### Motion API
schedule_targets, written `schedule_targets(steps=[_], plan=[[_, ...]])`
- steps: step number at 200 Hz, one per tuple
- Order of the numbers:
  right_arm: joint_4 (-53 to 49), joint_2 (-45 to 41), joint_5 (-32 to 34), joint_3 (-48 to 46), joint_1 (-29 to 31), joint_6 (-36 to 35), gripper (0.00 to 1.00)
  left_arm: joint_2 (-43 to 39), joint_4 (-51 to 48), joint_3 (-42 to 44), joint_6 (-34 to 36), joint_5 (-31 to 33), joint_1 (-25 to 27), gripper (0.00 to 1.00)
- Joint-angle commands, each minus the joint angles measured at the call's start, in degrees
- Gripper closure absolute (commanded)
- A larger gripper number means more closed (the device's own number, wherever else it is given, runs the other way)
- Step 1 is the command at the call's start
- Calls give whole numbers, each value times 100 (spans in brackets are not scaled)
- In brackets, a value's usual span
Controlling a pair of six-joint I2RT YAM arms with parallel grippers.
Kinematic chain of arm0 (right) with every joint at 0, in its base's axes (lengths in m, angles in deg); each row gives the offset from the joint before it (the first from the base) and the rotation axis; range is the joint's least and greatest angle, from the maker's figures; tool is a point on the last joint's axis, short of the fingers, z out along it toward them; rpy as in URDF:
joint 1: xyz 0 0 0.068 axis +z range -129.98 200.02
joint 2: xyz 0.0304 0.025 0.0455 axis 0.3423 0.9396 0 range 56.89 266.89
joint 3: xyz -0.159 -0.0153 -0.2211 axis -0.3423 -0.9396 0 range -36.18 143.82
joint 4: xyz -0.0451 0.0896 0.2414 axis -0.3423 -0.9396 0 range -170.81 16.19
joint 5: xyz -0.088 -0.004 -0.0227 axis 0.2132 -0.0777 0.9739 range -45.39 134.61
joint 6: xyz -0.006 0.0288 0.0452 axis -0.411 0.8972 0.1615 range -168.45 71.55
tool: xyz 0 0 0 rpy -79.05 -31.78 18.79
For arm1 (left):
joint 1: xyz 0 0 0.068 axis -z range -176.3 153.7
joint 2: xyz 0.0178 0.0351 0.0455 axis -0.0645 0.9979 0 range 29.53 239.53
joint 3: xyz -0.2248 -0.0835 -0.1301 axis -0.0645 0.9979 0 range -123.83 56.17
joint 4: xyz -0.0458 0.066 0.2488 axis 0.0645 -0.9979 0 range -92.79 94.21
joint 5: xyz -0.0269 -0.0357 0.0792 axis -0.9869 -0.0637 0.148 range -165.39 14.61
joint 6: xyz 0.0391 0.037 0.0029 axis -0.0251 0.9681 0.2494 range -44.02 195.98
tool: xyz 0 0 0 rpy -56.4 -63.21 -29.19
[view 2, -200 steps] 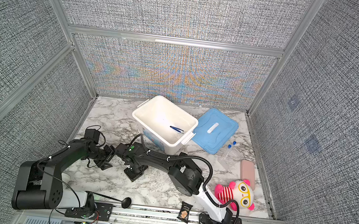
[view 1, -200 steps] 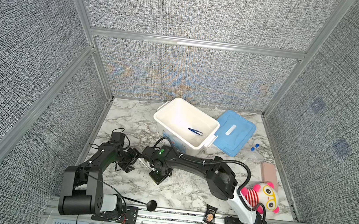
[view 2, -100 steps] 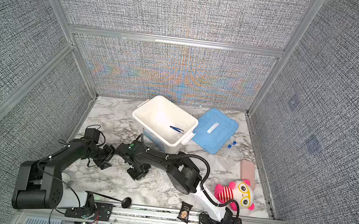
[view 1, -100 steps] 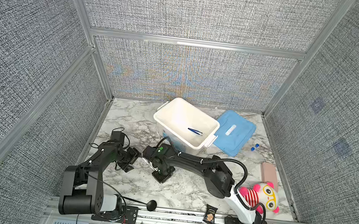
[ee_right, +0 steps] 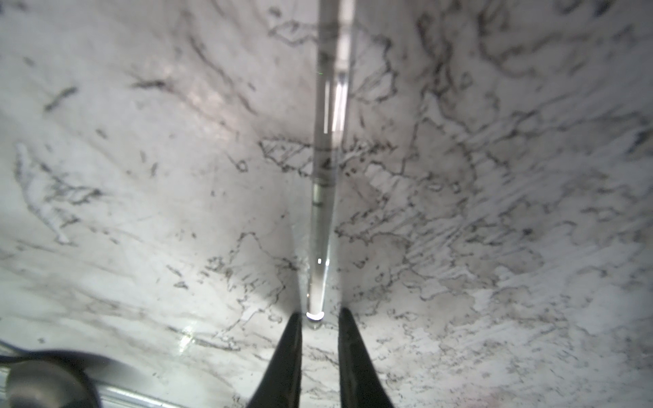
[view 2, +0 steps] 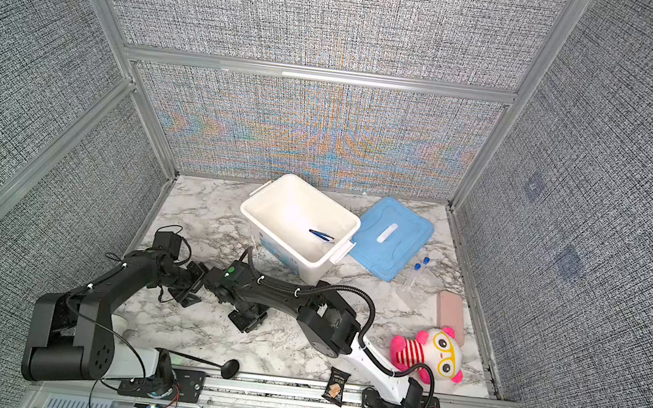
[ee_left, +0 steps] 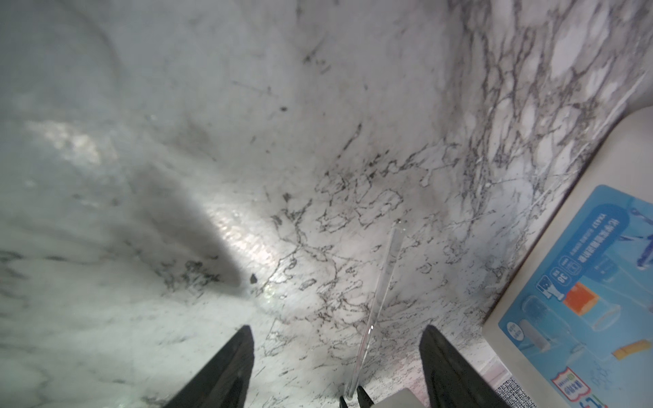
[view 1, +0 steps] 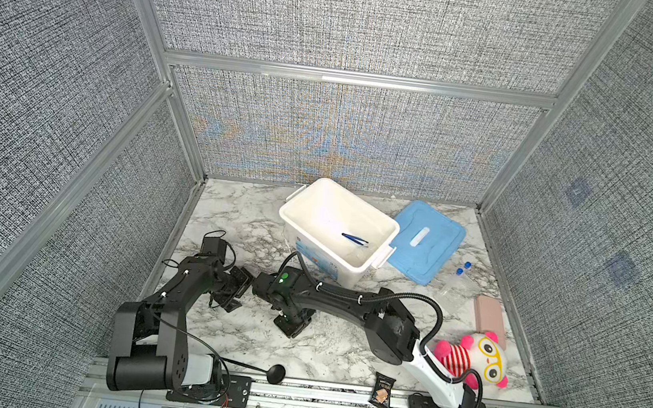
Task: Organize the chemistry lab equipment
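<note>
1. Your right claw (ee_right: 319,313) is low over the marble table (ee_right: 141,212). Its jaws are only a sliver apart and sit on either side of the near end of the thin clear stick (ee_right: 323,212), with a small gap showing on one side, so nothing is clamped.
2. The stick lies flat on the table, near the labelled side of the white box (ee_left: 622,159).
3. Your left claw (ee_left: 336,332) is spread wide and holds nothing. The stick runs out between its fingers.
4. In both top views the dark blue tweezers (view 1: 354,238) (view 2: 321,235) lie inside the box.
5. The two blue-capped tubes (view 1: 460,270) (view 2: 420,264) lie on the table just beside the blue lid (view 1: 439,230).
</note>
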Motion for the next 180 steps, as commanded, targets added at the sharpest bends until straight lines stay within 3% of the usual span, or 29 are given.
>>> schedule_targets(steps=[1, 53, 180], plan=[[529, 66, -7, -206, 4, 38, 83, 24, -8, -20, 18, 109, 7, 24], [744, 14, 37, -219, -58, 19, 88, -34, -30, -41, -40, 118, -41, 24], [850, -143, -34, -131, -39, -103, 86, -222, -75, -160, -196, 247, -379, 23]])
